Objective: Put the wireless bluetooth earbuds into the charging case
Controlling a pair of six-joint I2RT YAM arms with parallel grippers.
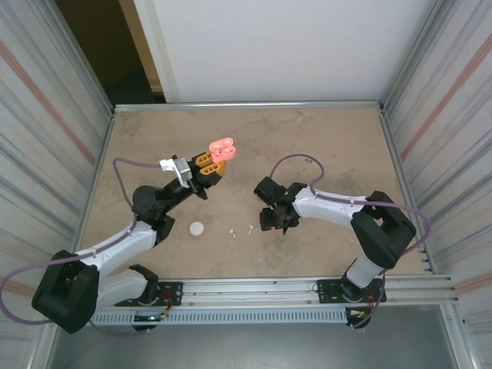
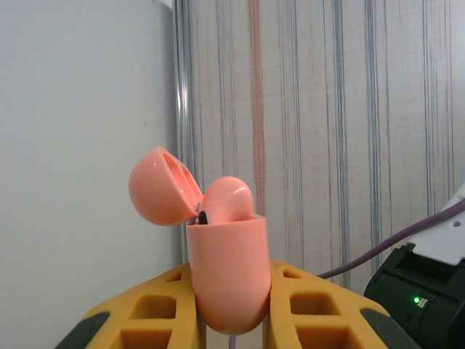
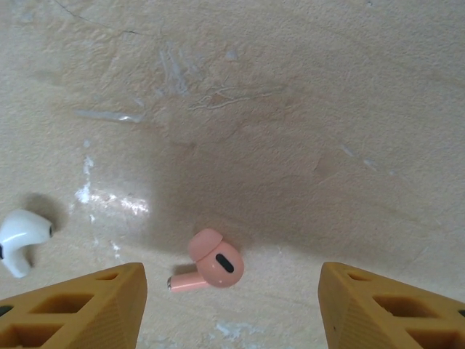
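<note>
Tan tabletop (image 1: 323, 146) | left claw (image 1: 211, 164) clenched on open coral-pink charging case (image 2: 229, 269), raised left of centre | right claw (image 3: 232, 305) released, fingers spread | seated pink earbud (image 2: 229, 196) in case | loose pink earbud (image 3: 211, 267) on tabletop beneath right claw | white earbud (image 3: 22, 238) to its left

Glossy smooth plastic charging case (image 2: 229, 280); matt, rough, stone-like tabletop (image 3: 290, 109).

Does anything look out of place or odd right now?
One coral-pink earbud lies on its side on the table, while the open pink case, clamped in the left fingers, holds one bud.
</note>
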